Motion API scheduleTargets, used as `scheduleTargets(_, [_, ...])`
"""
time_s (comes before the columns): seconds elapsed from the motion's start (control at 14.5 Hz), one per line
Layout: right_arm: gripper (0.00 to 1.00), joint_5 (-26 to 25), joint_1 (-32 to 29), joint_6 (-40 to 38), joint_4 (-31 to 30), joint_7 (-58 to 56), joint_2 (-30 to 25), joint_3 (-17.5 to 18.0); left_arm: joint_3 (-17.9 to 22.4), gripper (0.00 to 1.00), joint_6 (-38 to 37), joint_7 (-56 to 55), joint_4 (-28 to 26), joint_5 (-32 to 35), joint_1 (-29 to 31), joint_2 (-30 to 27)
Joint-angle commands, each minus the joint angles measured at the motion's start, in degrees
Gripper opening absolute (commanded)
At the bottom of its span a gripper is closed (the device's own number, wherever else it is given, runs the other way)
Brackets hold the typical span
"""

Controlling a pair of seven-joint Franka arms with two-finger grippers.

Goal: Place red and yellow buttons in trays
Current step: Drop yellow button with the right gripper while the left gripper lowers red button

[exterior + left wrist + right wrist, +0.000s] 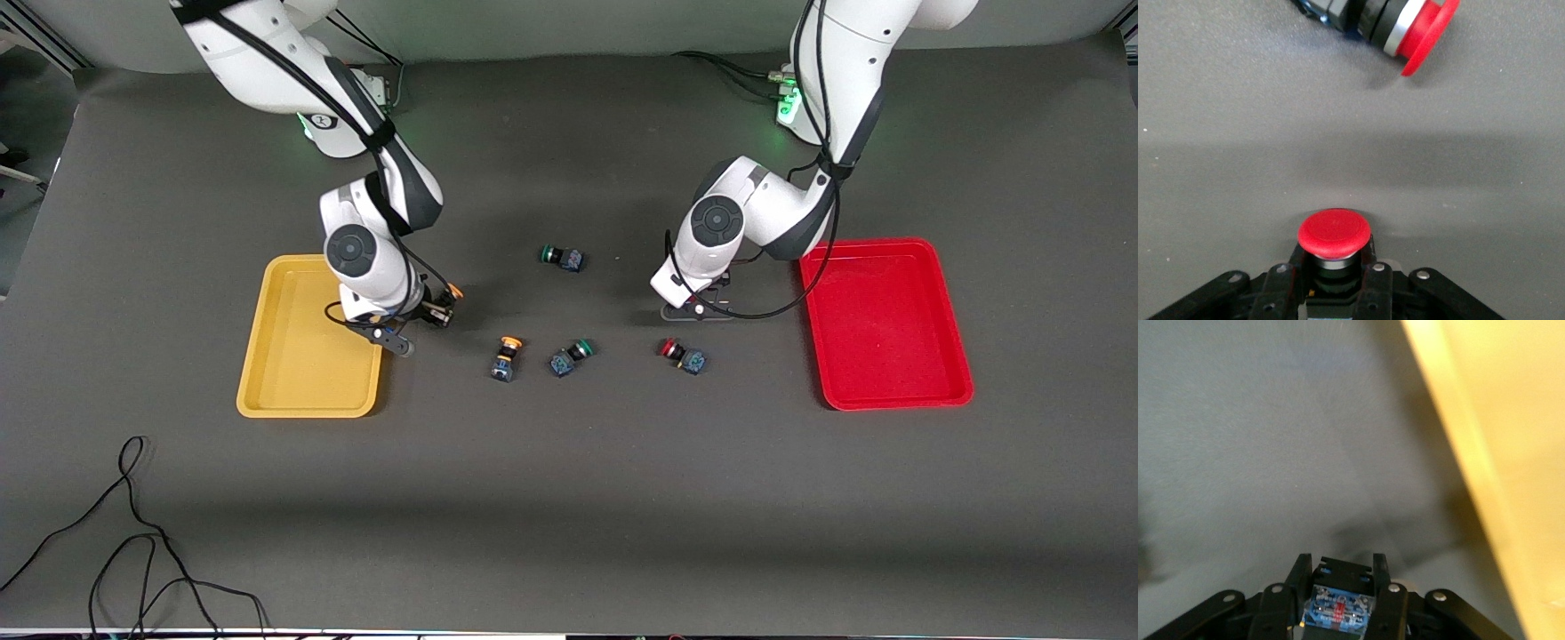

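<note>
Landmark: yellow tray (pixel 307 338), at the right arm's end of the dark worktop (pixel 569 498); its rim edge also shows in the right wrist view (pixel 1471 467); tray holds no button; going toward the left arm's end from it, all lying on the worktop: a yellow-capped button (pixel 506 357), then a green-capped button (pixel 569 356), then a red-capped button (pixel 683 354), also at the edge of the left wrist view (pixel 1391 23); red tray (pixel 883 322) well apart from the yellow tray, at the left arm's end, no button in it; right pincer (pixel 437 309) just beside the yellow tray's rim on the side toward the loose buttons, fingers narrow and clamped on a second yellow-capped button (pixel 453 291), whose blue underside shows between the fingers (pixel 1338 608); left pincer (pixel 696 307) low over the worktop behind the loose red-capped button as seen from the front camera, narrow, gripping a second red-capped button (pixel 1334 233), cap facing out of the fingers; farthest from the front camera, a second green-capped button (pixel 562 258) on the worktop, about midway between the two trays.
</note>
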Motion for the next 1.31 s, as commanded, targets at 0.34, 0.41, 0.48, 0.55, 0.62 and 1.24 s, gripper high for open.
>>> scheduleTargets(0.34, [0.99, 0.3, -0.2, -13.1, -1.5, -25.6, -10.0, -16.2, 0.9, 0.14, -26.0, -0.5, 13.5, -0.1, 4.9, -13.6])
scheduleTargets(0.41, [1.0, 0.3, -0.2, -12.3, -1.5, -27.5, -9.4, -17.1, 0.9, 0.14, -28.2, -0.1, 14.9, 0.0, 6.6, -14.5])
scheduleTargets(0.48, [1.0, 0.3, -0.2, -11.8, -1.5, -28.0, -9.2, -17.7, 1.0, 0.13, -29.0, 2.2, 14.7, -0.1, 8.9, -16.0])
scheduleTargets(0.55, [1.0, 0.3, -0.2, -11.8, -1.4, -28.0, -9.4, -17.7, 1.1, 0.13, -30.5, 5.4, 14.1, -0.1, 11.7, -17.4])
scheduleTargets(0.62, [1.0, 0.3, -0.1, -12.0, -1.2, -28.0, -9.4, -17.7, 1.1, 0.13, -32.3, 9.5, 13.7, -0.3, 15.1, -18.4])
scheduleTargets(1.24, [1.0, 14.4, 2.1, -11.7, 15.6, -19.1, -3.6, -8.1, 1.4, 0.14, -5.3, 29.7, -4.9, 4.4, 34.0, -14.6])
